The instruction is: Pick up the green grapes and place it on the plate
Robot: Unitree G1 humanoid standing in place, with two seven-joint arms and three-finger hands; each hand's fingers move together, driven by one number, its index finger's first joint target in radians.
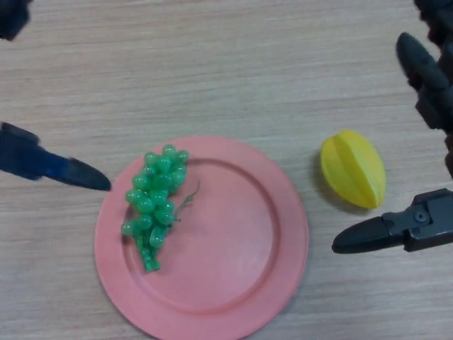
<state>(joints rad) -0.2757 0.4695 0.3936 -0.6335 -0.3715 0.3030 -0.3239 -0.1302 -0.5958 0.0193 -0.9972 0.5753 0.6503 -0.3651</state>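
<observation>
A bunch of green grapes [154,202] lies on the left half of a pink plate [241,248] near the table's front. My left hand [49,164] comes in from the left edge, its straight fingertip just left of the plate rim and clear of the grapes, holding nothing. My right hand [417,223] shows at the right edge with fingers spread wide and straight, nothing in its grasp.
A yellow starfruit [352,168] rests on the wooden table [212,71] to the right of the plate, lower than the spread fingers of my right hand.
</observation>
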